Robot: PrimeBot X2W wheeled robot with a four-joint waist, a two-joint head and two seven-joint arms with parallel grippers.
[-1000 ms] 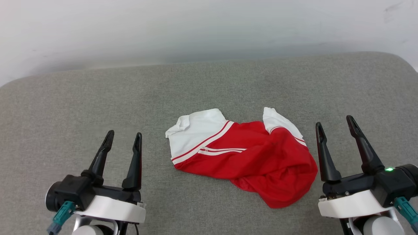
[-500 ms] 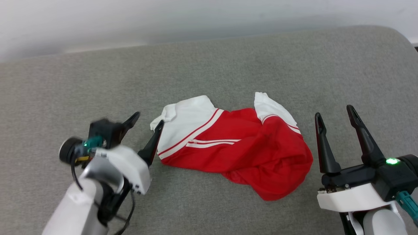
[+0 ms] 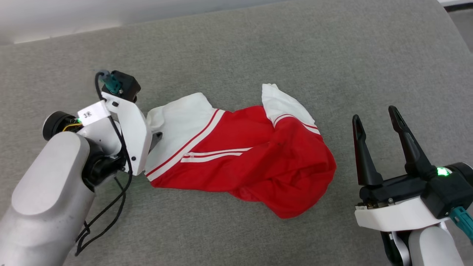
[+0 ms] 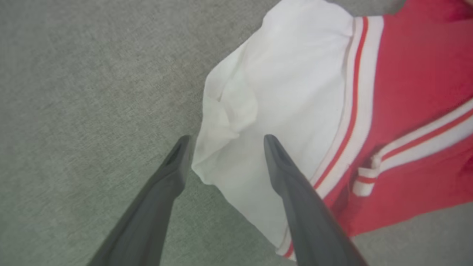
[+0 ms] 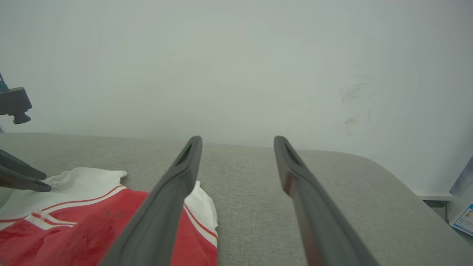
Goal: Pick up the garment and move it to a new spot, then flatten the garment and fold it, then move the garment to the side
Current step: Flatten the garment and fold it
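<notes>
Left wrist view. Item: my left gripper (image 4: pixel 227 137), two long dark tapered fingers, matte. Jaws spread wide, nothing held. One tip sits over bare cushion just beside the sleeve's folded corner, the other over white cloth.
Item: garment (image 4: pixel 414 92), a crumpled red soft-fabric T-shirt with white short sleeves and red-and-white stripe trim. It is thin and limp. The white sleeve (image 4: pixel 288 74) between my fingers is doubled over at its edge.
Risk: closing here may catch only the top layer, and the slick fold could slide out as I lift. Pressing too low could pinch the cushion cover as well.

Head view. Item: grey woven cushion surface (image 3: pixel 258 48), coarse-textured with rounded corners. The garment lies bunched at its middle, red body heaped toward my right.
Item: my right gripper (image 3: pixel 373 112), same dark fingers on a white wrist block. It is wide open, empty, and near the red heap but apart from it.
Risk: a one-sleeve lift would let the body trail and twist, making flattening harder.

Right wrist view. Item: pale smooth wall (image 5: pixel 236 55) behind the cushion, faintly scuffed. The garment lies low at this view's left.
</notes>
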